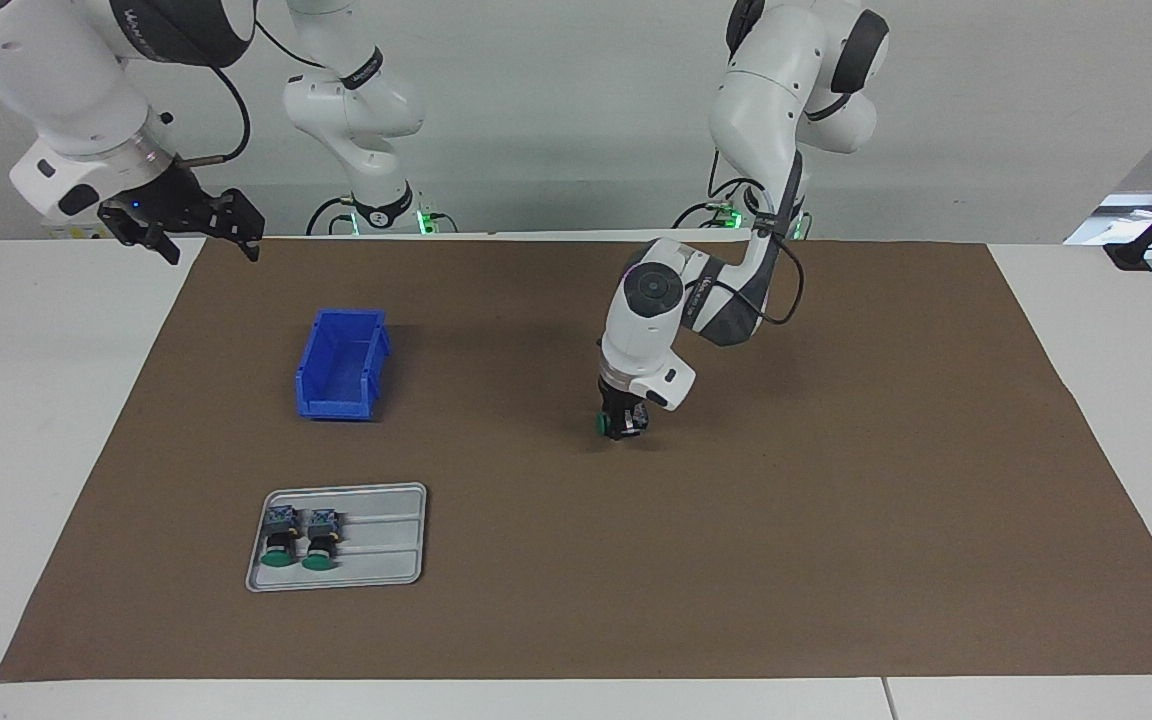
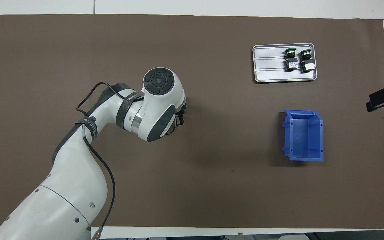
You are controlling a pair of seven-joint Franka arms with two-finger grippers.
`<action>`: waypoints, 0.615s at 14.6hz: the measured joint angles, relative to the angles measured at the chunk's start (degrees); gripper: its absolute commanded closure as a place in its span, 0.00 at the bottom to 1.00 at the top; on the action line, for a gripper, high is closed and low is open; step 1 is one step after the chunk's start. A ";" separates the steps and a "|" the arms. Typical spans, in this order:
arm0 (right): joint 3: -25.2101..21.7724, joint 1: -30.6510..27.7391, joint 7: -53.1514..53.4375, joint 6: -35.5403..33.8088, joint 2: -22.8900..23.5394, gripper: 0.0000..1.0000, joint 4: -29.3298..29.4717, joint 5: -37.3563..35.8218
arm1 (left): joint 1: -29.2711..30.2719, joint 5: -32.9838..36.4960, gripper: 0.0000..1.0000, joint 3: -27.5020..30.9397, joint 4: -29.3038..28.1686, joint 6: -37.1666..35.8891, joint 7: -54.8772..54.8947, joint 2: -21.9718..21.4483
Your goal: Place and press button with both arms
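My left arm reaches down to the middle of the brown mat. Its gripper (image 1: 624, 424) stands on the mat, closing around a button (image 1: 601, 424) whose green cap sticks out sideways. From above, the wrist hides most of the left gripper (image 2: 179, 118); only a sliver of the button's green cap (image 2: 184, 109) shows. My right gripper (image 1: 204, 232) waits open and holds nothing, raised over the mat's side edge at the right arm's end; it also shows in the overhead view (image 2: 383, 98).
A grey tray (image 1: 386, 560) (image 2: 268, 71) holds two more green-capped buttons (image 1: 298, 537) (image 2: 298, 59) lying side by side. An empty blue bin (image 1: 343, 365) (image 2: 303, 135) stands nearer to the robots than the tray.
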 measured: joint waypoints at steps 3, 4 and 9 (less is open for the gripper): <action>0.00 0.00 0.00 0.00 0.00 0.00 -0.01 0.00 | 0.00 0.00 0.79 0.00 0.10 0.01 0.01 -0.02; 0.00 0.00 0.00 0.00 0.00 0.00 -0.01 0.00 | 0.01 0.00 0.82 0.02 0.12 0.01 0.01 -0.04; 0.00 0.00 0.00 0.00 -0.01 0.00 -0.01 0.00 | 0.30 0.00 0.93 0.39 0.70 -0.15 0.91 -0.14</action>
